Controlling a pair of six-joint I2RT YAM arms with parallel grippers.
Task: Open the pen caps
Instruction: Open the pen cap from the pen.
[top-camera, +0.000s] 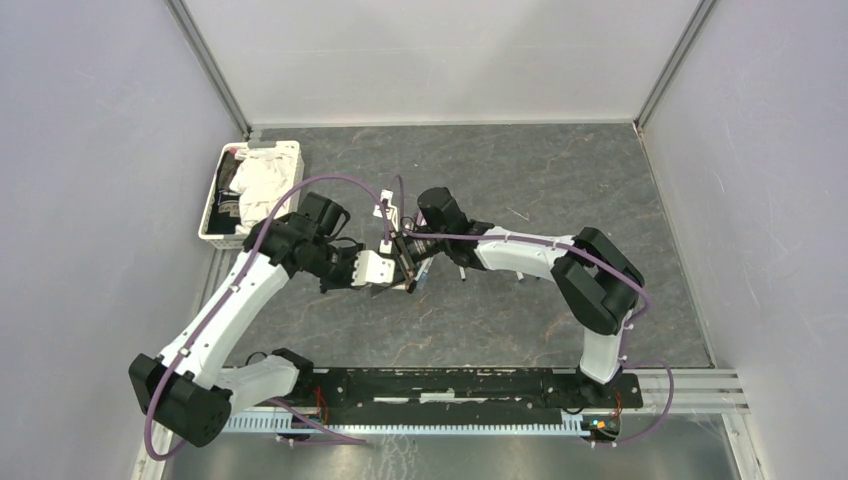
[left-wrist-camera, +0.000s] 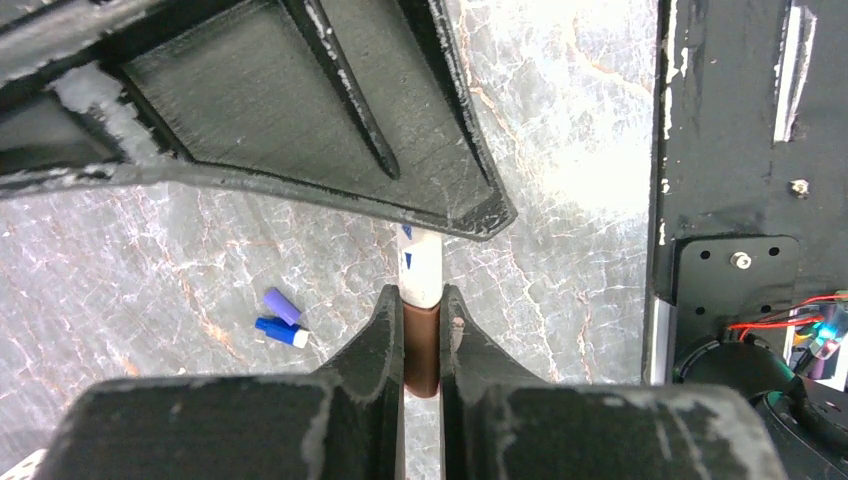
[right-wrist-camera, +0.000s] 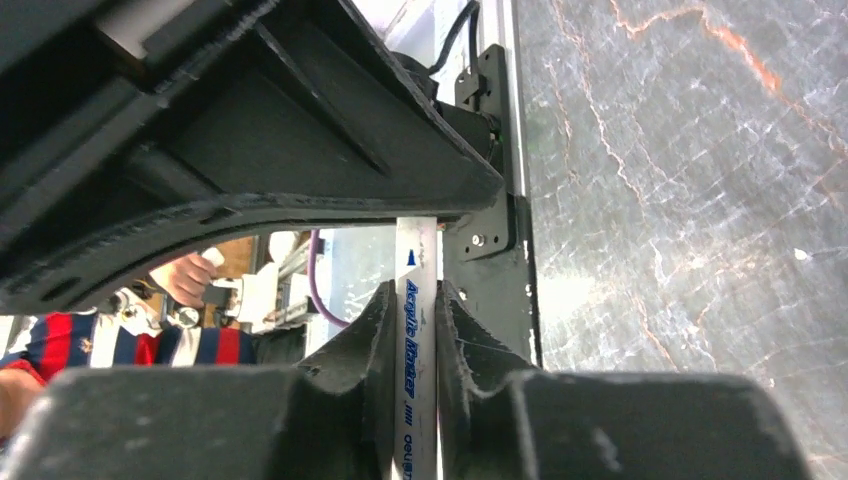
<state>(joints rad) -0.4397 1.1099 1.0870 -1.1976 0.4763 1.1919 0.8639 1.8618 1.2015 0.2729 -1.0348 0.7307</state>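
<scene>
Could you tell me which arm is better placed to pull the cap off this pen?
Left. The left gripper is shut on the dark cap, so it can pull it away, while the right gripper sits around the white barrel, probably better for bracing.

The worktop (top-camera: 540, 190) is evenly and softly lit from above in the top view, with only faint shadows cast, while in both wrist views patches of its marbled surface are washed out by glare and the nearest foreground is rendered dark and slightly soft.
</scene>
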